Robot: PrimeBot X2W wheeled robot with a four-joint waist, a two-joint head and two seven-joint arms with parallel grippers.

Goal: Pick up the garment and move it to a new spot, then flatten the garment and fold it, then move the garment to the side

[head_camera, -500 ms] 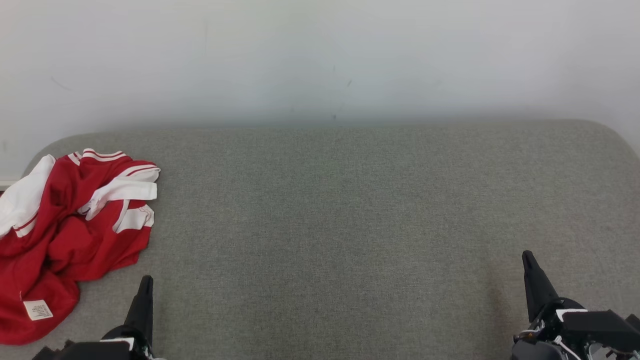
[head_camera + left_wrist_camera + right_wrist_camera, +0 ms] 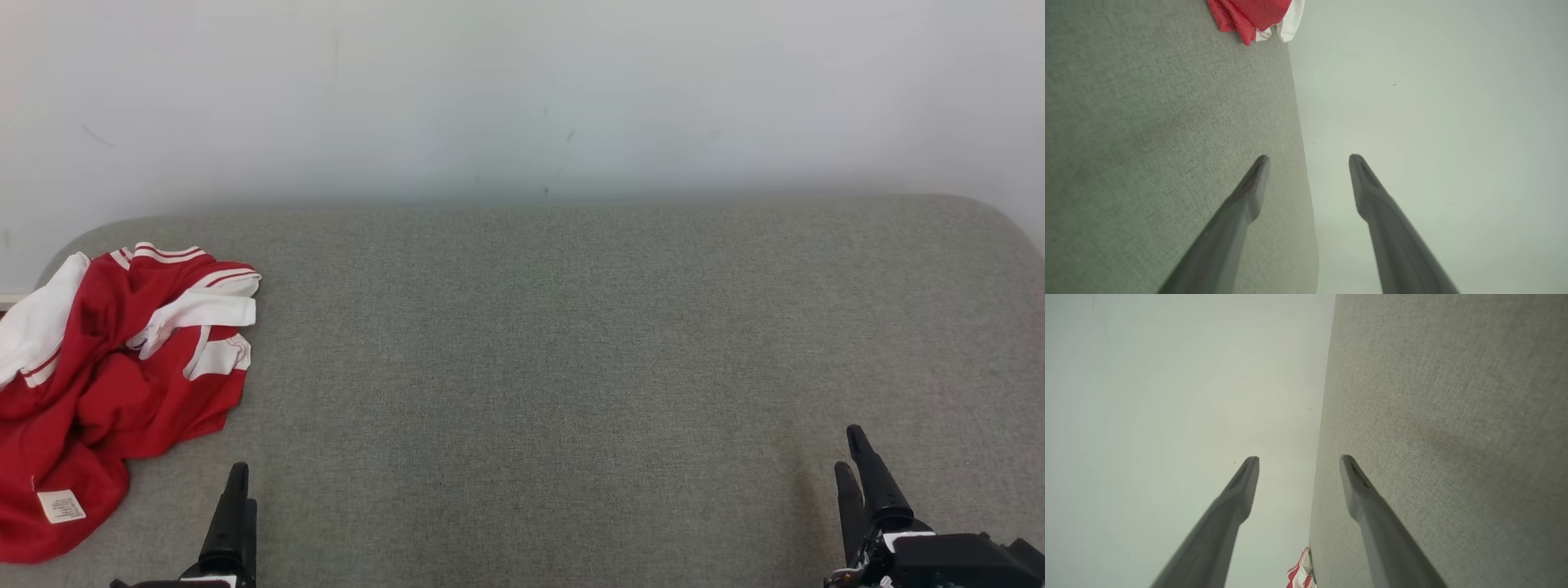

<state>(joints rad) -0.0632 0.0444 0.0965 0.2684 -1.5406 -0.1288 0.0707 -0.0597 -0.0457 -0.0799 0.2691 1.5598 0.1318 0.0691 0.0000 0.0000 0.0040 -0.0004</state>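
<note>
While it idles low at the near edge, left gripper [image 2: 243, 486]: fingers spread wide with nothing between them, pointing away from you over bare cloth.
Right gripper [image 2: 847, 447]: likewise wide and empty, low at the near right and well apart from the garment.
Grey fabric surface [image 2: 555, 367]: bare across the middle and right, so you have plenty of room for a new spot.
Red and white jersey [image 2: 106, 392]: crumpled in a heap at the left edge of the surface, with white striped trim folded over on top. A white care label [image 2: 61, 506] shows at its near corner. Its near hem lies to the left of your left fingertips, near but not touching.
Step in hand: the first one, by my reading; the pick-up has not begun.
Next move: swing your left gripper left and forward over the heap. Come down on a thick ridge of cloth rather than a thin edge, pinch, then lift and carry it towards the open middle. Keep your right gripper ready to take a second corner for flattening.
</note>
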